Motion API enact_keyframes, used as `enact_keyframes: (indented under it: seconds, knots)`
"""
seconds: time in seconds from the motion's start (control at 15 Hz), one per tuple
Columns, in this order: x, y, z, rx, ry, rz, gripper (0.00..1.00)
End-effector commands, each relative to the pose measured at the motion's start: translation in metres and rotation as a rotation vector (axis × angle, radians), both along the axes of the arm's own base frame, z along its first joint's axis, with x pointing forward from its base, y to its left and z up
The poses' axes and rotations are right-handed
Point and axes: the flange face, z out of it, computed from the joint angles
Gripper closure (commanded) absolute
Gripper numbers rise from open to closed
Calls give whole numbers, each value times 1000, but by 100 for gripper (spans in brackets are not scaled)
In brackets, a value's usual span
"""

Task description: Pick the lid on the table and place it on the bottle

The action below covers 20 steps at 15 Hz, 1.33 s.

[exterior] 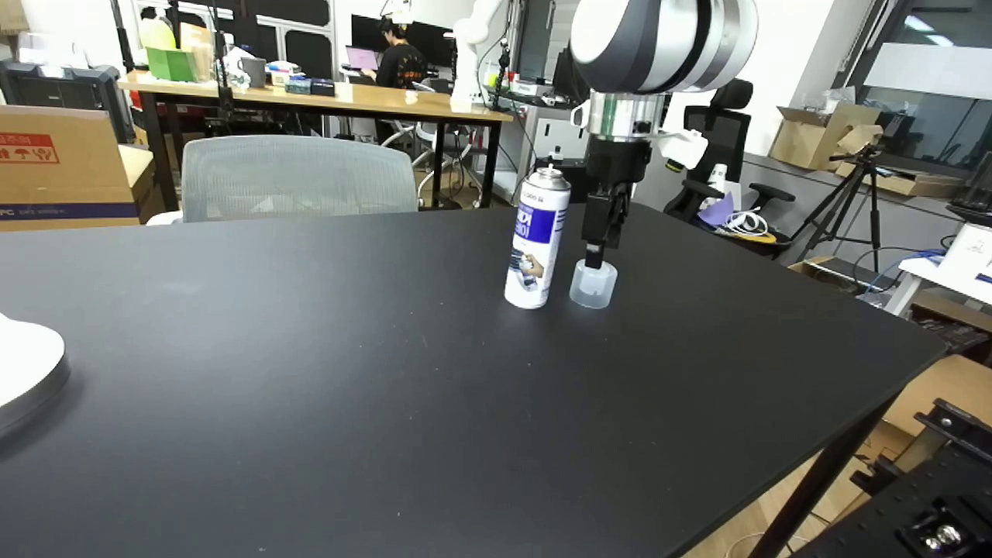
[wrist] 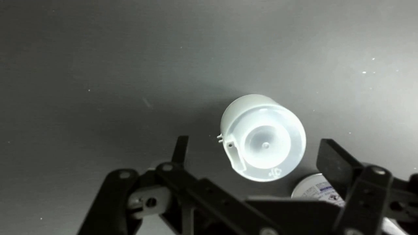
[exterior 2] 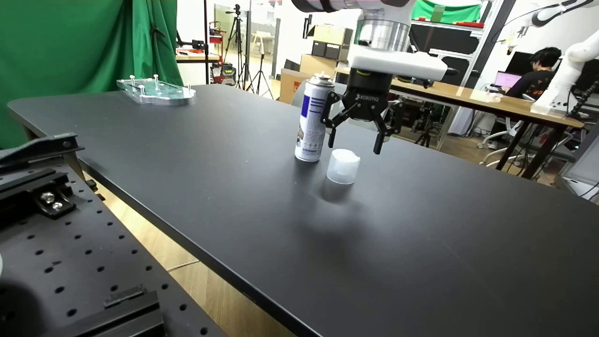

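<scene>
The lid is a short translucent whitish cap standing on the black table, also seen in an exterior view. The wrist view shows its round top. The bottle is a slim white can with blue markings, upright beside the lid; it also shows in an exterior view. In the wrist view only part of the bottle shows, partly hidden by the right finger. My gripper points down, open and empty, with its fingertips just above the lid. In the wrist view the lid lies between the fingers, nearer the right one.
The black table spreads around both things. A greenish clear plate with posts lies at its far end. A white rounded object is at an edge of an exterior view. A grey chair stands behind the table. A perforated black plate adjoins it.
</scene>
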Motion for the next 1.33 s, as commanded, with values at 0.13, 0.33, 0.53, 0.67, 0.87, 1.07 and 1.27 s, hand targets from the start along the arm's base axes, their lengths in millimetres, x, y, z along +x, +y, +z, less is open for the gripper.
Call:
enact_keyframes:
  seconds: [0.13, 0.33, 0.53, 0.67, 0.87, 1.07, 1.27]
  knots:
    - [11, 2, -11, -10, 35, 35, 0]
    - [12, 3, -17, -21, 54, 48, 0]
    - [13, 2, -20, -37, 71, 54, 25]
    - [13, 3, -22, -35, 79, 56, 40]
    - [13, 3, -22, -32, 86, 61, 60]
    - [9, 2, -10, -36, 100, 43, 60]
    - [3, 0, 17, -58, 127, 5, 60]
